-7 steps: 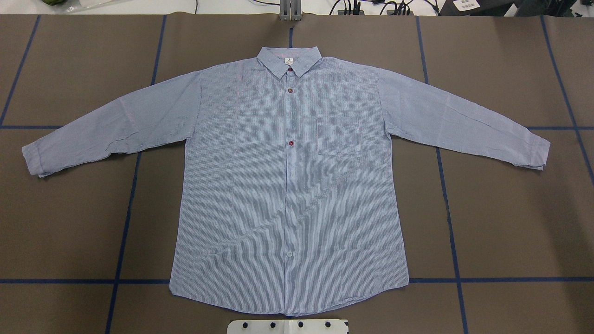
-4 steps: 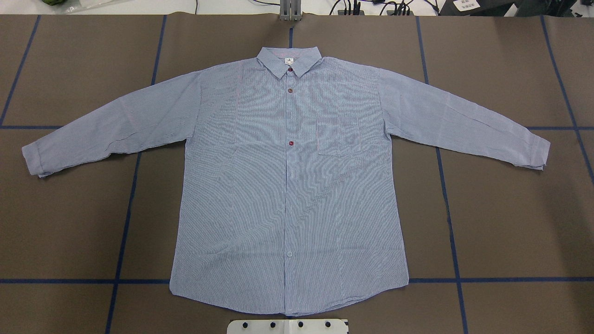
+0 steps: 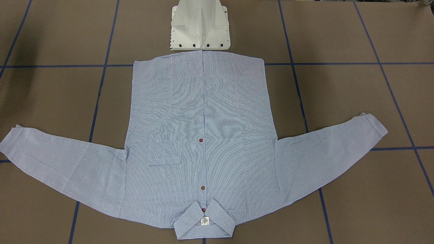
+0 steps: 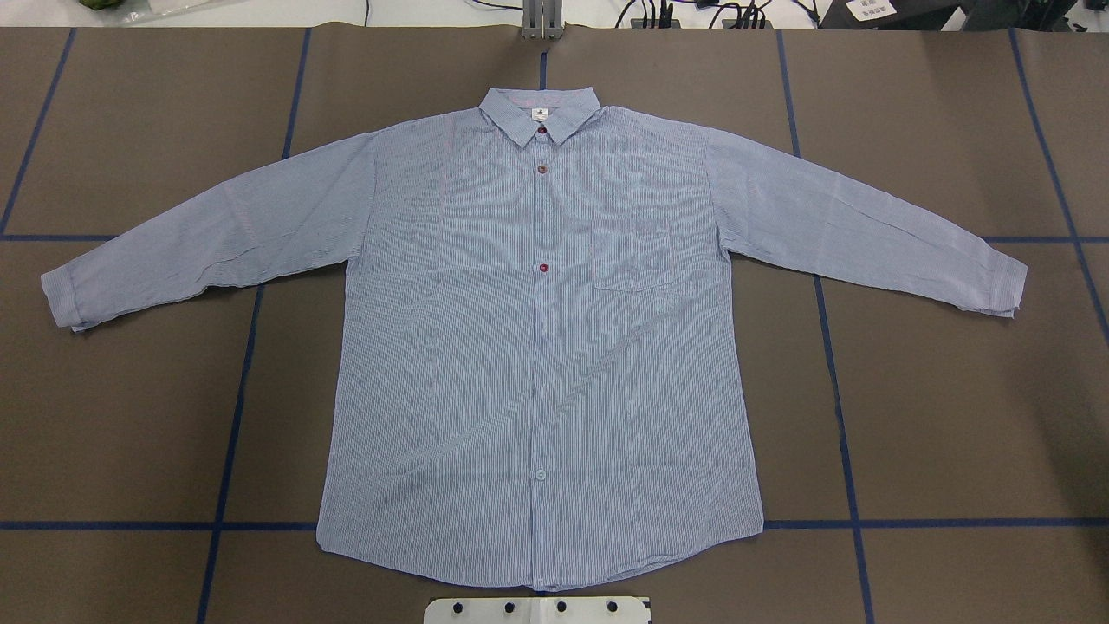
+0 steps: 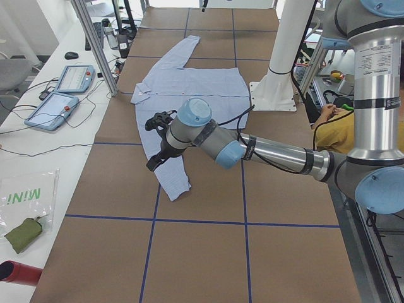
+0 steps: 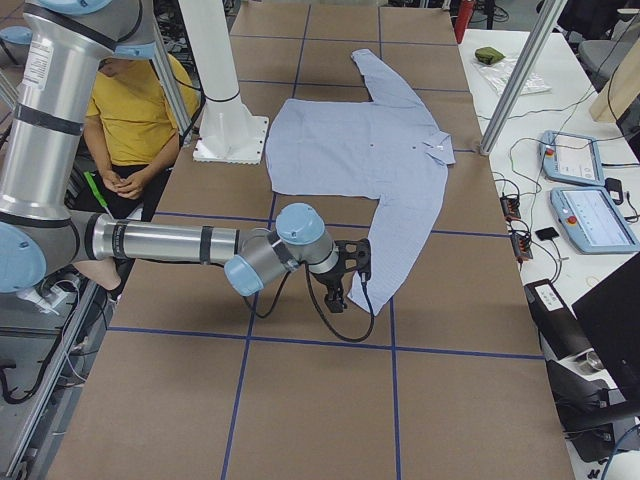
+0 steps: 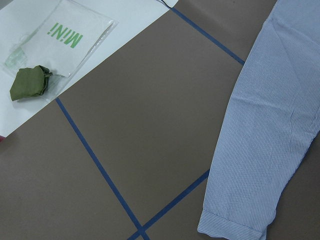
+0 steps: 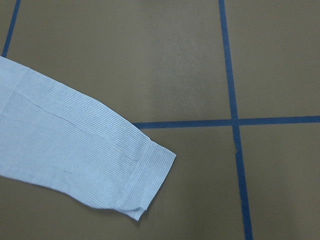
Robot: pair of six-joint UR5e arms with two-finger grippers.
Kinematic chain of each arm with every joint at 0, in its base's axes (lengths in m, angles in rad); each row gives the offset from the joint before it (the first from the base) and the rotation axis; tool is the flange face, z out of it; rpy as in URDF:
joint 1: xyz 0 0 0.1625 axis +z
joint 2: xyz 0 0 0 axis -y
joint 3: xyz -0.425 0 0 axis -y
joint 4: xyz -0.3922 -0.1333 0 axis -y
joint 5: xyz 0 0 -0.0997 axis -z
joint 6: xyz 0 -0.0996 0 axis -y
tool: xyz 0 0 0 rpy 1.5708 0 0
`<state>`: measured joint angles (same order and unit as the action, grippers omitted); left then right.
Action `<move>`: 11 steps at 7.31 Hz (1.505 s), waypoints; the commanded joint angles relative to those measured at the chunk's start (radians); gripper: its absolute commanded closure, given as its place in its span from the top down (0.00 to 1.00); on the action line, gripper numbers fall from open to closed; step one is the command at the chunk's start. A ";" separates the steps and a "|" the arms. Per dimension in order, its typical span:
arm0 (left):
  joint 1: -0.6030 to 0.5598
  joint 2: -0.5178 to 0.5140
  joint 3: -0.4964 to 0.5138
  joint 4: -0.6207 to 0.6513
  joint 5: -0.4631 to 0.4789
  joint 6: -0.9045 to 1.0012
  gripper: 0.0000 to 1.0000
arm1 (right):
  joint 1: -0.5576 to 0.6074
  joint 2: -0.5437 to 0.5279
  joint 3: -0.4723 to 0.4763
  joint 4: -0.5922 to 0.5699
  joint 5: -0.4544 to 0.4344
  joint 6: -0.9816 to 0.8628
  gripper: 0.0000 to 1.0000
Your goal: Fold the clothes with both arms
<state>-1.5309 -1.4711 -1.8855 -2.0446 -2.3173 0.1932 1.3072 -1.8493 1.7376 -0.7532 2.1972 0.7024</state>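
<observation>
Shirt: I see it lying flat and face up at the middle of the table. It is buttoned, the collar pointing to the far edge and the hem just beside the white pedestal at the robot's edge. The chest pocket lies on the side toward the table's right end.

Sleeves: each is spread outward and angled slightly toward the robot's edge. The left cuff lies near the table's left end and the right cuff near its right end, both clear of the blue tape lines.

Left arm: it reaches out level above the table's left end. The left gripper is raised over the area of the left sleeve, apart from the cloth. Its fingers are wide open.

Right arm: it is posed likewise at the right end. The right gripper hangs above the right sleeve without touching it, and its fingers are wide open too.

Surroundings: a green pouch and a clear bag lie on the white bench past the table's far edge. A person in yellow sits behind the pedestal.
</observation>
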 commanded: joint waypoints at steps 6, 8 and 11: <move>0.000 0.002 0.002 0.000 -0.001 0.002 1.00 | -0.394 0.059 -0.202 0.291 -0.413 0.400 0.73; 0.000 0.000 0.000 0.000 -0.001 0.002 1.00 | -0.430 0.059 -0.233 0.337 -0.445 0.419 0.70; 0.000 0.002 0.002 0.000 -0.001 0.003 1.00 | -0.444 0.067 -0.245 0.353 -0.461 0.439 0.43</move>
<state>-1.5309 -1.4709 -1.8840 -2.0448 -2.3179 0.1951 0.8671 -1.7874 1.4953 -0.4038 1.7400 1.1349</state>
